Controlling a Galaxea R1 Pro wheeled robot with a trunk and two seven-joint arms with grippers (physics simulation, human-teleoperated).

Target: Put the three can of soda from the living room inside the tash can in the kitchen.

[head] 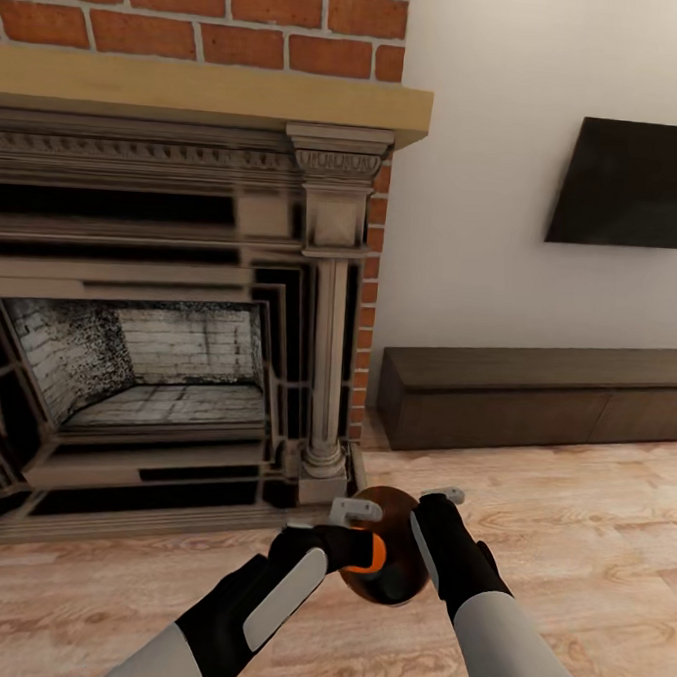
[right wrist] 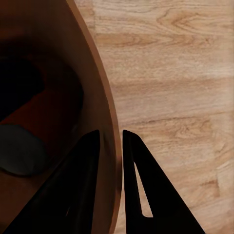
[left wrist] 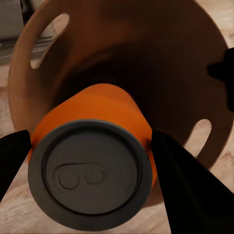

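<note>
Soda can: an orange can of soda (left wrist: pixel 95 161) with a dark grey metal top and a pull-tab outline pressed into the lid; in the head view its orange side (head: pixel 373 554) shows between the two arms.
Where the can is: at the mouth of the trash can (left wrist: pixel 146 58), its far end pointing into the bin's dark inside, above the wood floor in front of the fireplace.
Left gripper (left wrist: pixel 92 151): closed around the can, one black finger on each side of its body, just below the lid.
Trash can: round, tapered, smooth orange-brown inside, with oval handle cut-outs in the wall near the rim; held up off the floor, tilted toward the left arm.
Right gripper (right wrist: pixel 111 146): pinched on the bin's rim (right wrist: pixel 105 107), one finger inside the wall and one outside.
Inside the bin: from the right wrist, a dim reddish can body with a grey end.
Floor (head: pixel 586 554): pale wood planks.
Surroundings: red-brick fireplace (head: pixel 171 298) with wooden mantel, black TV (head: pixel 633 184) on a white wall, low dark cabinet (head: pixel 536 391) beneath it.
</note>
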